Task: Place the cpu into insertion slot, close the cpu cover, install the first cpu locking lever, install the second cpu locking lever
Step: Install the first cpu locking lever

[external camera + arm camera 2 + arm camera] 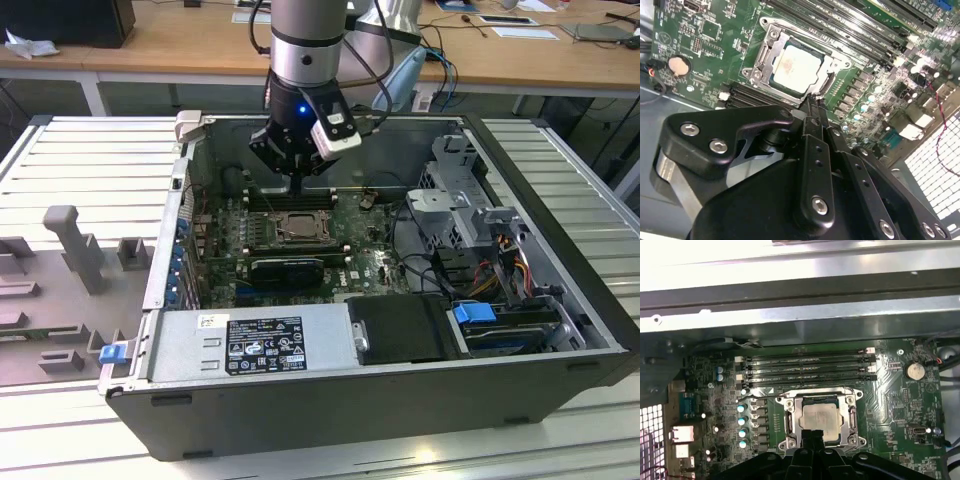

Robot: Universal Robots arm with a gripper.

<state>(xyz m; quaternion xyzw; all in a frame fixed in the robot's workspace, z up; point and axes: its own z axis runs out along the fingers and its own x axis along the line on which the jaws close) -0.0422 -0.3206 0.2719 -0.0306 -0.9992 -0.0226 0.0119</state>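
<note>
Arm: black two-fingered gripper (298,187) is hanging inside the open grey computer case (560,232), just above the square dark-rimmed insertion slot (300,226).
Fingers (812,131): pressing tight together in both wrist views, carrying nothing.
Tip: hovering at the slot's rim (765,56); contact, cannot tell.
Chip: small flat silvery-beige cpu (819,416) is lying seated in the slot.
Cover: thin grey metal cpu cover (836,62) is lying flat around the chip.
Surroundings: green circuit board (705,42); long black memory slots (805,370) running beside the slot.
</note>
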